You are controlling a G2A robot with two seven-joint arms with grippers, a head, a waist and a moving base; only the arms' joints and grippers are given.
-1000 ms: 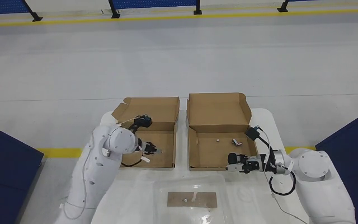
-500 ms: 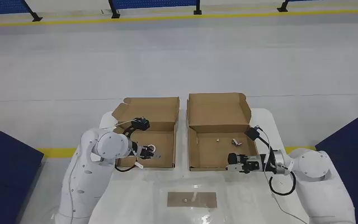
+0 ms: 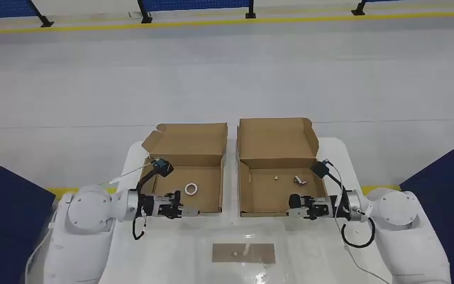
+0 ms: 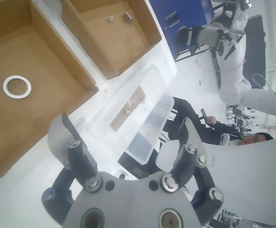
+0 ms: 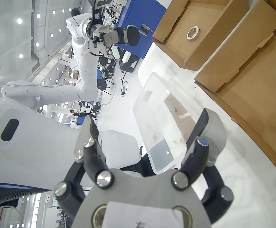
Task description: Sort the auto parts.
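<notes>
A white ring [image 3: 191, 189] [image 4: 17, 87] [image 5: 193, 33] lies flat on the floor of the left cardboard box [image 3: 211, 199]. My left gripper [image 3: 175, 211] [image 4: 129, 131] hangs open and empty just outside that box's front wall. In the right cardboard box [image 3: 259, 195] lie a small bolt [image 3: 275, 177] [image 4: 110, 19] and a metal bracket [image 3: 299, 179] [image 4: 128, 15]. My right gripper [image 3: 294, 207] [image 5: 148, 127] stands open and empty at the right box's front right corner. Another small bolt [image 3: 235, 252] [image 4: 127, 112] [image 5: 173, 110] rests on a brown card in the clear tray [image 3: 206, 238].
Both boxes stand side by side at the back of the white table [image 3: 333, 153], their lids folded back. The clear plastic tray sits at the table's front middle, between the two arms.
My left gripper has drawn back out of the left box toward the table's front, leaving the white ring on the box floor. The right arm has kept still.
</notes>
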